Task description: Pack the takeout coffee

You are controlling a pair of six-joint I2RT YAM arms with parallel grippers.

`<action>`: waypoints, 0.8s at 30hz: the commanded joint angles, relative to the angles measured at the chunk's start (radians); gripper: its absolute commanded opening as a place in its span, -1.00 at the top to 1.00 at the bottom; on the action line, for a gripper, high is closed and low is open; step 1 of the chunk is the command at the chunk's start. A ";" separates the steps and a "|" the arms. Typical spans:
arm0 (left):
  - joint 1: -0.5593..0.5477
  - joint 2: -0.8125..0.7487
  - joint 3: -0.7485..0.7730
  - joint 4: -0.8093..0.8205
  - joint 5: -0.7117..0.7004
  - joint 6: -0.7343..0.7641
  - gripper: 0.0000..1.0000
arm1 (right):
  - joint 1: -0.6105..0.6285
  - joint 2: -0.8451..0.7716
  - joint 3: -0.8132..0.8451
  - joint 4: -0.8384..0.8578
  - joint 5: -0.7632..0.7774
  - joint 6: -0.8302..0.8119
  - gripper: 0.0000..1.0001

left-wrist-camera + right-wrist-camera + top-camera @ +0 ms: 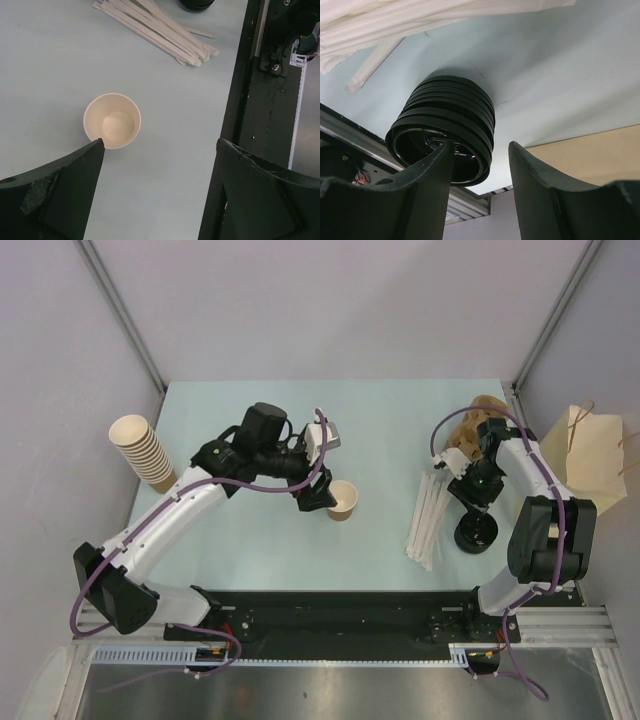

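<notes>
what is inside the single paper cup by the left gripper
Nothing: the left wrist view looks straight down into the paper cup, showing only its pale walls and bare bottom. One fingertip of the left gripper covers a sliver of the near rim.

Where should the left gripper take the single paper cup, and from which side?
Probably the side wall just under the rim, coming in level from the left arm's side, where the open left gripper is. The paper cup stands upright, mouth up, tapering toward its base, so a high grip should resist slipping. Nothing touches it; the wrapped straws lie apart on its right.
</notes>
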 commanded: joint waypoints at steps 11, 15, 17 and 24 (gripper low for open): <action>0.019 0.016 0.041 0.007 0.046 -0.007 -0.97 | -0.004 -0.010 -0.015 0.028 0.022 -0.045 0.25; 0.021 0.016 0.039 0.005 0.049 -0.005 -0.97 | -0.004 -0.013 -0.015 0.025 0.028 -0.054 0.29; 0.022 0.016 0.038 0.002 0.047 -0.004 -0.97 | -0.004 -0.019 -0.015 0.025 0.028 -0.057 0.37; 0.028 0.015 0.036 -0.002 0.047 0.001 -0.97 | -0.004 -0.048 -0.015 -0.006 0.025 -0.074 0.51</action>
